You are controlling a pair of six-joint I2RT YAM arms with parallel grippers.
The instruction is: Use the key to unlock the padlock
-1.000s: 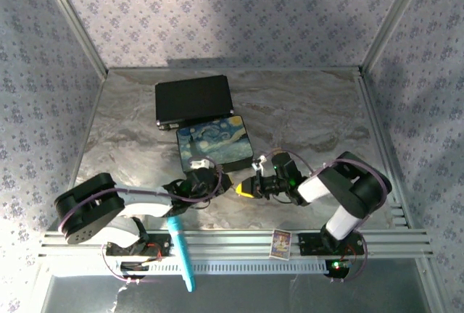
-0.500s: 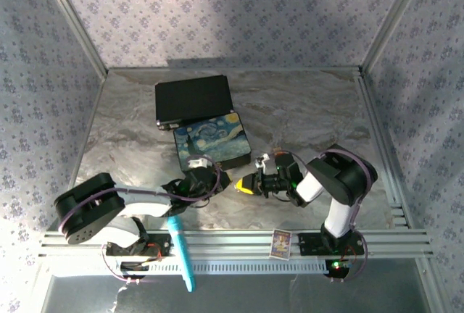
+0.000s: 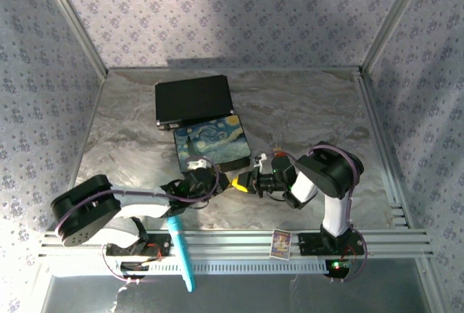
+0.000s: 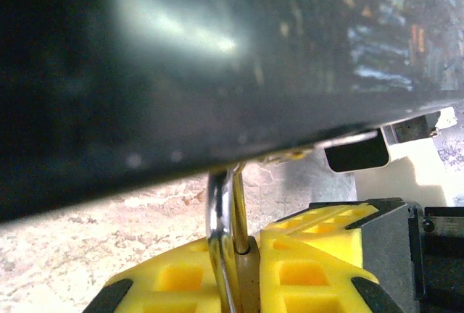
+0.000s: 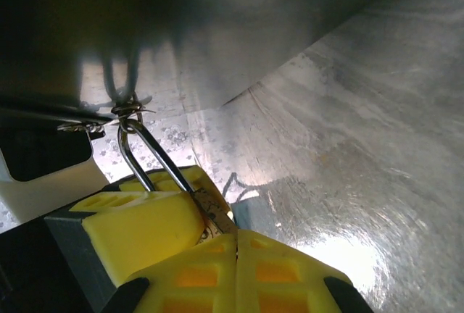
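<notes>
The tiny brass padlock point(image 4: 255, 284) is pinched between the yellow pads of my left gripper point(image 4: 250, 277), which is shut on it. Its silver shackle point(image 4: 223, 204) rises to the metal latch point(image 5: 101, 126) of the painted box point(image 3: 212, 143). In the top view my left gripper point(image 3: 220, 180) and right gripper point(image 3: 244, 182) meet tip to tip below the box's front. My right gripper point(image 5: 235, 244) is shut, its pads pressed together against the padlock's point(image 5: 210, 211) lower end. The key is buried between them and its red head is hidden.
A black case point(image 3: 192, 99) lies behind the painted box. A light-blue pen-like stick point(image 3: 181, 251) and a small card point(image 3: 280, 242) rest on the front rail. Marbled table point(image 3: 312, 117) stretches open to the right and far side.
My right gripper has shifted slightly, its elbow folding in, with its tips at the padlock. The painted box has shifted slightly left. My left gripper keeps its hold.
</notes>
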